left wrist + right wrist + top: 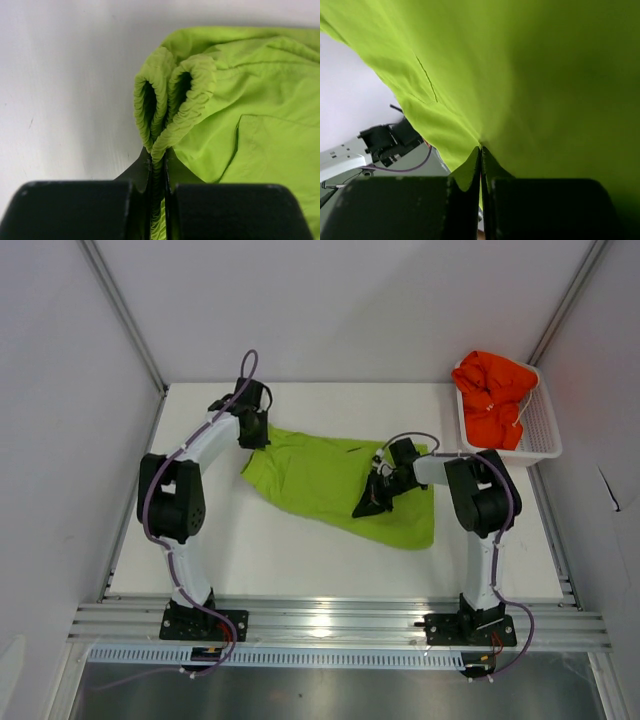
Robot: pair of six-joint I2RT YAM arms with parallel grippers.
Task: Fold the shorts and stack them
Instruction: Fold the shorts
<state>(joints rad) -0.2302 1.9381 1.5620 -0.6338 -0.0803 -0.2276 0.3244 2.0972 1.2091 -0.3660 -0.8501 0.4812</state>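
Note:
Lime green shorts (320, 480) lie spread across the middle of the white table. My left gripper (256, 436) is shut on their gathered elastic waistband (170, 100) at the cloth's far left corner, the band pinched between the fingers (158, 165). My right gripper (366, 508) is shut on a fold of the green fabric (520, 75) near the middle right of the cloth, the fingertips (481, 150) meeting with cloth drawn tight around them. The orange-red shorts (494, 395) sit bunched in the white mesh basket (540, 435) at the far right.
The basket stands at the table's back right corner, close behind the right arm's elbow. White walls enclose the table on the left, back and right. A metal rail (330, 625) holding both arm bases runs along the near edge.

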